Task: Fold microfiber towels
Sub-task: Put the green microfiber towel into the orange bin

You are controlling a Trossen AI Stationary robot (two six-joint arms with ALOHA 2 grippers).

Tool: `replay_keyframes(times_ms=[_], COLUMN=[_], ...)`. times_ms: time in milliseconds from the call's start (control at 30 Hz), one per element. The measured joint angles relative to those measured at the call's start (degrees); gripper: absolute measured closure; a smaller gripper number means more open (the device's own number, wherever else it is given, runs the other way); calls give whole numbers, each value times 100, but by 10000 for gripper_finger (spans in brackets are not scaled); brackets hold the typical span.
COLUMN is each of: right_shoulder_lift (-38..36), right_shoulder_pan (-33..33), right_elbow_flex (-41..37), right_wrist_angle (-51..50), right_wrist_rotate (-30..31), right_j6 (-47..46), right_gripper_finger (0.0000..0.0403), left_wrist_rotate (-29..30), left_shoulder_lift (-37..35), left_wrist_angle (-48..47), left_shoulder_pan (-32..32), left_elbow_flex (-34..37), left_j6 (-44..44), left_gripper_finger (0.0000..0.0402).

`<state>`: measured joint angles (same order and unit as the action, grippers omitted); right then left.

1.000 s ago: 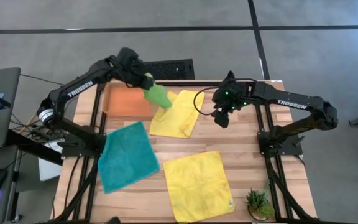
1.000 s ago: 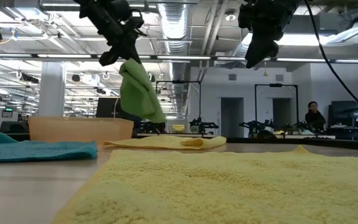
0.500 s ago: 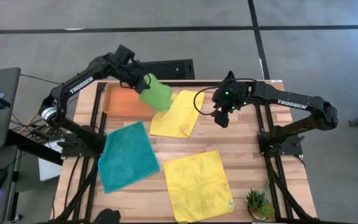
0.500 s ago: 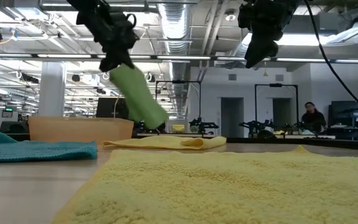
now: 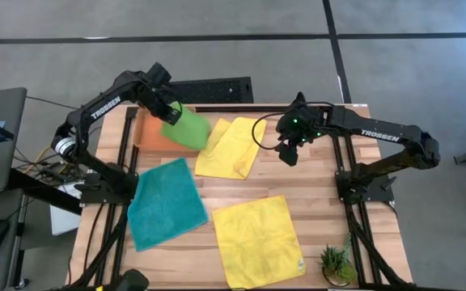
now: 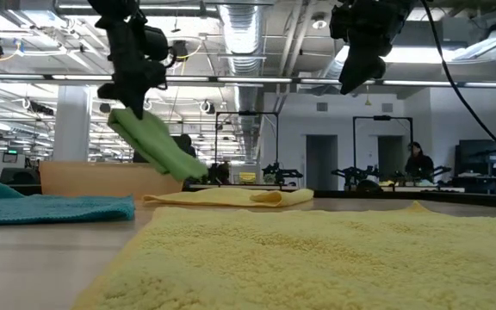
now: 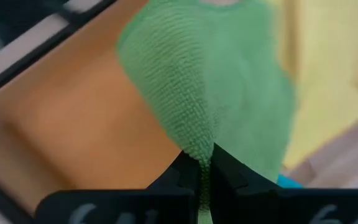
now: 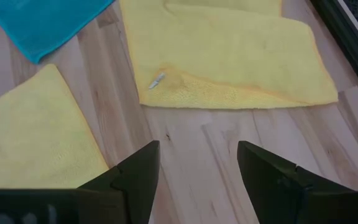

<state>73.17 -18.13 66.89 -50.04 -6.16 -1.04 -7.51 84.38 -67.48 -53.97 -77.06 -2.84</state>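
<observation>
My left gripper (image 5: 167, 113) is shut on the folded lime green towel (image 5: 186, 129) above the orange tray (image 5: 154, 134) at the table's far left; the towel also shows in the low view (image 6: 153, 142) and the left wrist view (image 7: 210, 93). A folded yellow towel (image 5: 233, 145) lies flat at the far middle. A second yellow towel (image 5: 259, 238) lies spread near the front. The teal towel (image 5: 165, 202) lies spread at the left. My right gripper (image 5: 288, 155) hangs open and empty above the table, right of the folded yellow towel. My left gripper pinches the green towel's edge (image 7: 199, 152) between its two fingers. The towel hangs clear below the fingers, swinging out slantwise toward the table's right, above the tray.
A small potted plant (image 5: 336, 263) stands at the near right corner. A black keyboard-like object (image 5: 217, 87) lies beyond the far edge. Bare wood (image 5: 314, 194) lies at the right of the table.
My left gripper has gone toward the table's left edge with the green towel, from beside the folded yellow towel to above the orange tray. The towel has swung, its lower end trailing toward the right.
</observation>
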Motion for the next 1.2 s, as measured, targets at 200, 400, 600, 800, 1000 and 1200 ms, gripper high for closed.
replay_keyframes(times_ms=[200,400,600,800,1000,1200], right_shoulder_lift=[0,0,0,0,0,0], right_shoulder_pan=[0,0,-100,-244,-302,-291], right_elbow_flex=[0,0,0,0,0,0], right_wrist_angle=[0,3,126,136,133,133], right_wrist_rotate=[-1,2,9,17,14,3], right_j6=[0,0,4,7,116,304], right_gripper_finger=[163,163,163,163,163,163], left_wrist_rotate=[677,1066,1125,1199,1733,2006], left_shoulder_lift=[0,4,8,9,13,11], left_wrist_angle=[-28,18,625,1352,1478,1687], left_shoulder_pan=[-106,-101,-101,-101,-150,-317], left_elbow_flex=[0,164,779,1356,1782,1997], left_j6=[-555,-895,-1066,-1267,-1743,-1905], left_gripper_finger=[401,401,401,401,401,401])
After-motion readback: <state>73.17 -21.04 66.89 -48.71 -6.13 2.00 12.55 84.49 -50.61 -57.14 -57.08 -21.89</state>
